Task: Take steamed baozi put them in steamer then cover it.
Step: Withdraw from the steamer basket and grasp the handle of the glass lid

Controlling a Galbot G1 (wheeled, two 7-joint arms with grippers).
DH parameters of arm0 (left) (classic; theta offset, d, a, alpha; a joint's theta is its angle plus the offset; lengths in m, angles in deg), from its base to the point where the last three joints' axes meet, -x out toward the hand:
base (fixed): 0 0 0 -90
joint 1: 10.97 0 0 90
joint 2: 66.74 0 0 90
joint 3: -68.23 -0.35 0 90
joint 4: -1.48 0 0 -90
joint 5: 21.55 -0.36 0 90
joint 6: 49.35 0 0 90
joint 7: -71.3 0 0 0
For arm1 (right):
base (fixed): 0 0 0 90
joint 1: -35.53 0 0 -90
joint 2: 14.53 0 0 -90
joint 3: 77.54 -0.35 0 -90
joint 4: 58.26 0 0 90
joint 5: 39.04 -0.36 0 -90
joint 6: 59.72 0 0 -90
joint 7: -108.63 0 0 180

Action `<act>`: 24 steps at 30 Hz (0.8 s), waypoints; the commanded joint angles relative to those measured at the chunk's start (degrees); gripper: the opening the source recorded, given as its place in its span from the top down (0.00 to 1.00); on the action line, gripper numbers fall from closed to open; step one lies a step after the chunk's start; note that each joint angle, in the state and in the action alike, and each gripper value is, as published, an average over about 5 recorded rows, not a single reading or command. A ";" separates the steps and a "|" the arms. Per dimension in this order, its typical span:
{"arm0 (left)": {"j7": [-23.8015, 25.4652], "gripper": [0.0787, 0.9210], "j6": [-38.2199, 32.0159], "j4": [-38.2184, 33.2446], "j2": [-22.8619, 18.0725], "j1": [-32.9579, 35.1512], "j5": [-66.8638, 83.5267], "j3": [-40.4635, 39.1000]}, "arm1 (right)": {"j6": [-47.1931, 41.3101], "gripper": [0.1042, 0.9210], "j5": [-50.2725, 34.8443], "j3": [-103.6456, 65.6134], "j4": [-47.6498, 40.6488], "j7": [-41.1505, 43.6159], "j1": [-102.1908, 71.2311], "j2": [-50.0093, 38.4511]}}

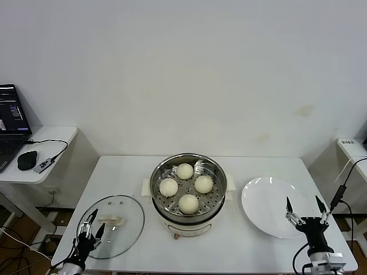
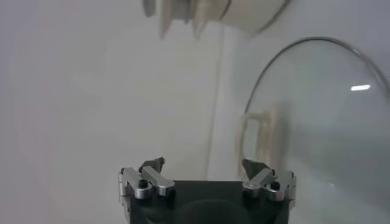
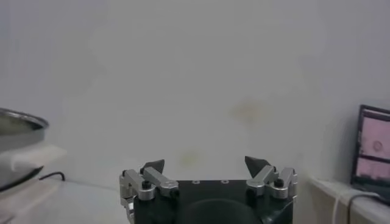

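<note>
Baozi all four sit on the perforated tray inside the steamer at mid-bench, so loading looks finished — covering is the step in hand. Cover lies flat on the bench to the steamer's left, cream handle up. Left pincer hovers over the cover's near edge, jaws spread wide, gripping nothing. Right pincer waits over the near rim of the white plate, equally wide and empty. Next move, I'd say — left pincer drops onto that handle, closes, carries the cover across.
</note>
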 commanded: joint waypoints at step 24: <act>2.88 0.21 1.40 9.54 2.51 -13.19 -0.45 -5.85 | 0.74 0.12 2.64 -1.05 -0.53 0.36 -2.37 2.21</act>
